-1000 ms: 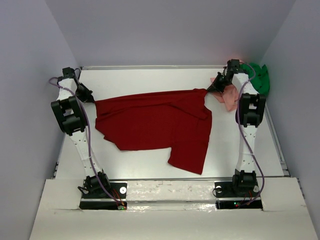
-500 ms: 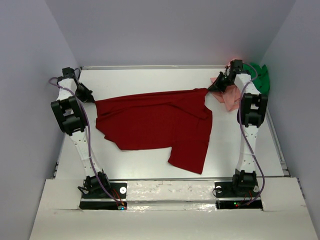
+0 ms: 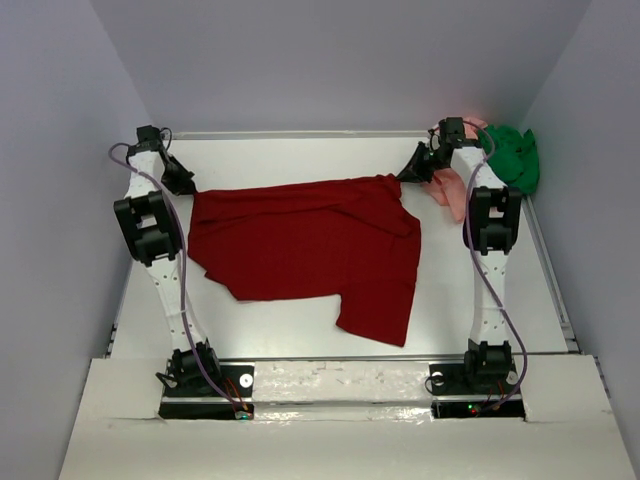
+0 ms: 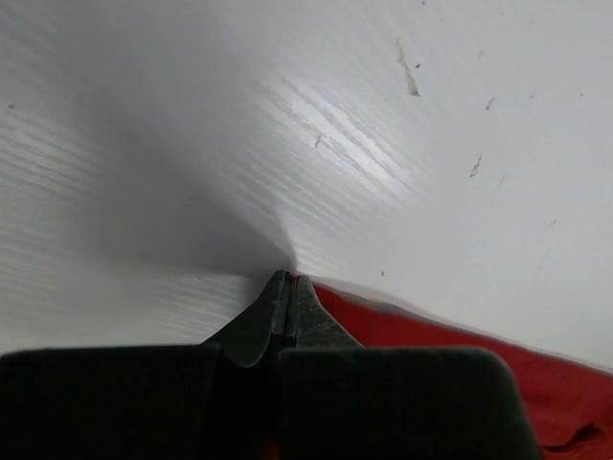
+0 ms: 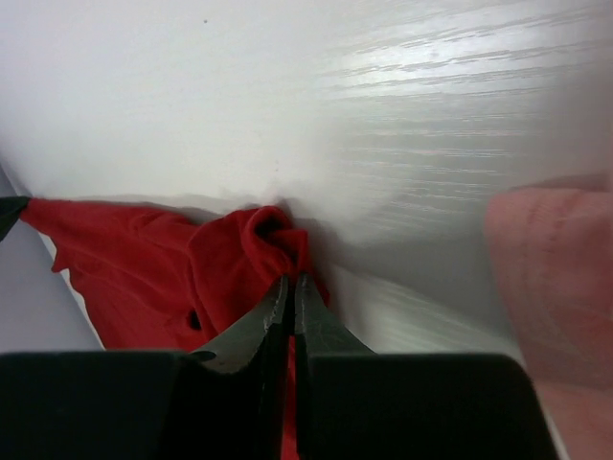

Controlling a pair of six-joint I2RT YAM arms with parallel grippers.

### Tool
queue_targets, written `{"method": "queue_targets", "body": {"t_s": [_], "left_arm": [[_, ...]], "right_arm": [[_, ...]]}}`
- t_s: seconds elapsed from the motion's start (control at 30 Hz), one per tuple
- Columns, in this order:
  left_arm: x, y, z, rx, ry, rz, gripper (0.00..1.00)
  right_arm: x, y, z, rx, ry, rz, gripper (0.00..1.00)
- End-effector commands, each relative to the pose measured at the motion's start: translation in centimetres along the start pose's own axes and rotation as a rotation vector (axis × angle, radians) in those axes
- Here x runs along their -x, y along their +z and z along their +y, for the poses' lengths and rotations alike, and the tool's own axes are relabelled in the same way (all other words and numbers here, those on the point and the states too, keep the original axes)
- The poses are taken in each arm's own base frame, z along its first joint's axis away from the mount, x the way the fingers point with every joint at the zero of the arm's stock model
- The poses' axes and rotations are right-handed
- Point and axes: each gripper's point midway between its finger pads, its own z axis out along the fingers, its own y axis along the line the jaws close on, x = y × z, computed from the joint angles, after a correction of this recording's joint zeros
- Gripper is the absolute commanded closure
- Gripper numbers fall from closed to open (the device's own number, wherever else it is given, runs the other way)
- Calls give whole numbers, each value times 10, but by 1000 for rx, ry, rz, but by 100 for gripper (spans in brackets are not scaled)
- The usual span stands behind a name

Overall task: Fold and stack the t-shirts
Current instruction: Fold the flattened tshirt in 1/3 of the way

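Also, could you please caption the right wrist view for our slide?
Right gripper shut on a bunched corner of the dark red cloth t-shirt.

Dark red soft cloth t-shirt (image 3: pixel 310 245): one deep plain red all over, no print, darker in the creases.
Salmon pink soft cloth t-shirt (image 3: pixel 452 192): plain pale pink, no pattern.
Bright green soft cloth t-shirt (image 3: pixel 512 158): plain vivid green.
Flat white tabletop (image 3: pixel 290 325): white, with fine faint grain lines and a few small dark specks in the left wrist view.
Left black two-finger tool (image 4: pixel 289 280): matt black.
Right black two-finger tool (image 5: pixel 290 280): matt black.
Slim jointed robot arms (image 3: pixel 165 285): white links, black joints.
Thin looping cables (image 3: pixel 506 318): purple.
Smooth enclosure walls (image 3: pixel 330 60): pale grey-lilac, plain.
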Motion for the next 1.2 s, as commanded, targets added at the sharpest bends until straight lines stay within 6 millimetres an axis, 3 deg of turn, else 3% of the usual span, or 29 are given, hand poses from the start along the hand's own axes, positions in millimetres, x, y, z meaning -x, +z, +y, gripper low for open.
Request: {"method": "queue_targets", "body": {"t_s": [0.0, 0.03, 0.07, 0.1, 0.17, 0.2, 0.3, 0.5, 0.8, 0.9, 0.97, 1.07, 1.17], "left_arm": [[12, -9, -27, -54, 30, -53, 93], [11, -6, -30, -65, 32, -51, 87], [14, -7, -33, -75, 35, -59, 73], [15, -9, -34, -75, 37, -60, 67], [17, -13, -35, -74, 38, -71, 56], [18, -14, -35, -70, 42, -77, 44], [24, -24, -33, -49, 59, -107, 37], [32, -46, -23, -24, 60, -136, 37], [0, -87, -15, 15, 123, -126, 37], [-4, -106, -18, 7, 135, -142, 37], [-7, -120, -24, -7, 147, -152, 37], [-20, -133, -31, -16, 171, -139, 37], [-40, -139, -38, -15, 209, -114, 37]], "right_arm": [[18, -12, 26, 70, -79, -57, 91], [19, -13, 27, 71, -86, -59, 76], [20, -14, 28, 69, -93, -63, 65], [21, -15, 28, 65, -106, -69, 46], [23, -19, 29, 56, -116, -80, 32], [24, -22, 31, 53, -125, -89, 25], [29, -28, 32, 32, -149, -114, 23], [38, -46, 35, 10, -175, -154, 23], [34, -108, 65, -56, -305, -223, 24], [21, -122, 88, -34, -345, -229, 24], [2, -118, 105, -7, -371, -193, 25], [-33, -103, 125, 39, -384, -90, 26], [-60, -87, 132, 65, -387, -9, 30]]}}
